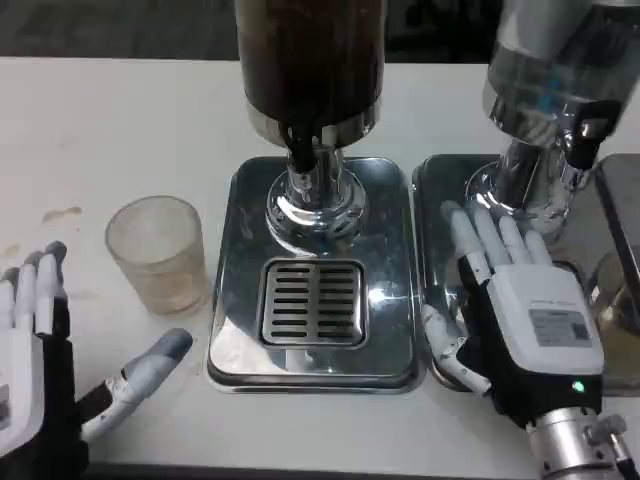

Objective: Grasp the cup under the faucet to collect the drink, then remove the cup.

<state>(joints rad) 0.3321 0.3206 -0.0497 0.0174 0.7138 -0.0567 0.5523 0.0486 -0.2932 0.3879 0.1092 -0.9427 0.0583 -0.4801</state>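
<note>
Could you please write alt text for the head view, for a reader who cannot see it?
A clear cup stands on the white table, left of the dark drink dispenser and its drip tray. The open left hand lies near the cup; the open right hand rests over a second tray.

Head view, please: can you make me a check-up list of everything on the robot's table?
Surface: white table, small brownish stains near its left edge.
Job's things: clear cup upright on the table, left of the drip tray, not under the faucet; dark drink dispenser above.
Clutter: second dispenser at right.
Hands: left hand open, near the cup, apart from it; right hand open, over the second tray.
Cables: nothing seen.
Surroundings: dark, unclear.
</note>
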